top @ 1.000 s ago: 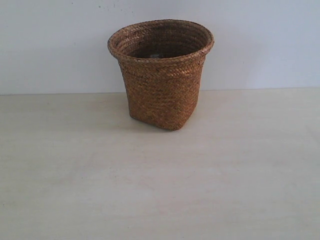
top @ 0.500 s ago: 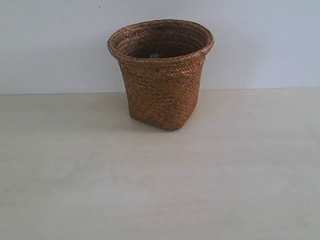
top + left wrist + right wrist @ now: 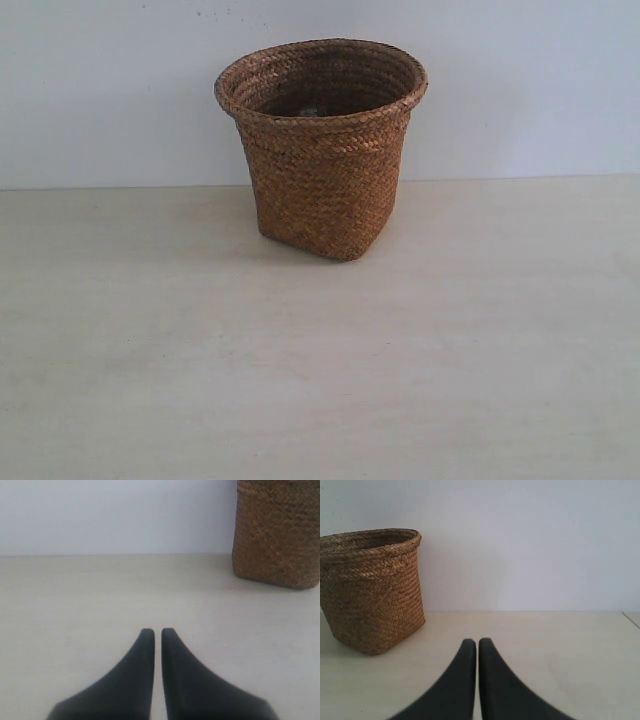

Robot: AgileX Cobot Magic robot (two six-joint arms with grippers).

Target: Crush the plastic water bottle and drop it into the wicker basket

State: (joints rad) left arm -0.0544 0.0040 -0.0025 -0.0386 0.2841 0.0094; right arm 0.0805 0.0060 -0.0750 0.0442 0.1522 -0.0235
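Wrist views show left fingers [image 3: 145,647] and right fingers [image 3: 466,657] together, empty, so I'd hold both well clear of the wicker basket [image 3: 322,190] lest it tip.

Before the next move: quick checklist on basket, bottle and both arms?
1. wicker basket upright on the table: ok.
2. plastic water bottle outside the basket: none visible, ok.
3. Bottle inside the basket: cannot tell, only a pale glint below the rim.
4. left fingers closed, empty: ok.
5. right fingers closed, empty: ok.
6. Both apart from the basket: ok.
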